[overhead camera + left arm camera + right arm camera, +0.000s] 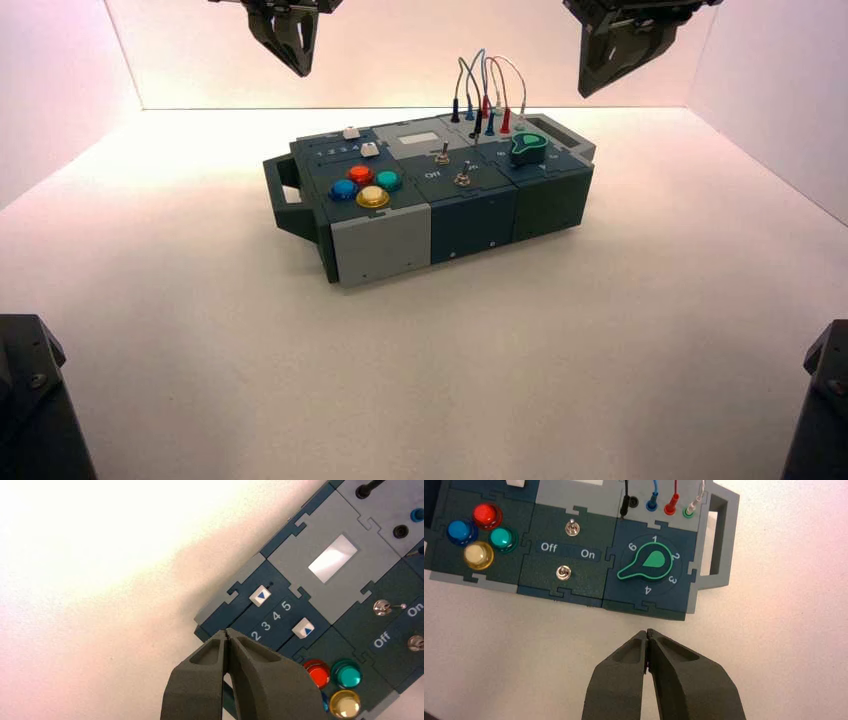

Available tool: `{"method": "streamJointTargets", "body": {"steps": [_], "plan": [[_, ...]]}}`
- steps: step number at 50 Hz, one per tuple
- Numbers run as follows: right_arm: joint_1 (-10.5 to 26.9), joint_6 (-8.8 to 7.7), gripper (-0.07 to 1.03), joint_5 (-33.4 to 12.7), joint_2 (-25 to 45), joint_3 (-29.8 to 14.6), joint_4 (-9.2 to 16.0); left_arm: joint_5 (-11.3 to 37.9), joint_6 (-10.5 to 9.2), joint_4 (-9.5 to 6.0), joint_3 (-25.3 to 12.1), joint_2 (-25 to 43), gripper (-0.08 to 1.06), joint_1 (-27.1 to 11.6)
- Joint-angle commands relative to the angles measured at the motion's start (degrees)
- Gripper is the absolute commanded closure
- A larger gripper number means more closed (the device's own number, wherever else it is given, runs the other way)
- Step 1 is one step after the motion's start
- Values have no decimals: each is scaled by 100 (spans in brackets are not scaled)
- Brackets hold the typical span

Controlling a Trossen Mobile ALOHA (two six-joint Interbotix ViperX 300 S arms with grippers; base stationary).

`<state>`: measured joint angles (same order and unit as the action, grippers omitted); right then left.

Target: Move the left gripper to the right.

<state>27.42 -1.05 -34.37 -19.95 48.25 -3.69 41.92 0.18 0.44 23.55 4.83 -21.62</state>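
Risk: I slide left gripper (296,62), tips pressed together, right too far; clips wires (487,85) or right gripper (598,85).

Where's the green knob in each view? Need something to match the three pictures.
High view: green knob on the box's right end, below the right gripper.
Left wrist view: not in it; the left gripper sits shut near the numbered sliders.
Right wrist view: knob inside its number ring.
Shared landmark: red button.
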Motion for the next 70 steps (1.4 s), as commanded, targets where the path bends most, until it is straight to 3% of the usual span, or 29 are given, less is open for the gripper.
{"method": "streamJointTargets", "body": {"steps": [1,10,18,19,23,32,39,40,42,49,60,70], "plan": [[-9,26,98,-18,-53,-114,0,9,-105,-70,-167,-123,101,-79],[-9,62,98,-44,-88,-114,26,9,-176,-211,-185,-149,101,-519],[-9,123,98,-35,-97,-123,53,-18,-536,-466,-325,-35,101,-773],[-9,123,98,-35,-97,-123,53,-9,-659,-563,-439,70,101,-861],[-9,123,98,-26,-79,-123,53,9,-800,-694,-650,308,101,-993],[-9,141,98,-44,-105,-105,62,62,-914,-976,-1116,782,101,-1318],[-9,141,98,-62,-114,-123,88,132,-1055,-984,-1538,1107,101,-1529],[-9,149,98,-105,-123,-132,105,211,-1151,-976,-1793,1283,101,-1617],[-9,149,98,-132,-132,-132,105,264,-1213,-984,-1925,1362,101,-1652],[-9,149,98,-202,-176,-141,132,308,-1415,-949,-2224,1556,101,-1740],[-9,149,98,-281,-202,-193,141,308,-1582,-940,-2399,1679,101,-1890],[-9,149,98,-352,-185,-202,132,308,-1591,-905,-2347,1600,101,-1890]]}}
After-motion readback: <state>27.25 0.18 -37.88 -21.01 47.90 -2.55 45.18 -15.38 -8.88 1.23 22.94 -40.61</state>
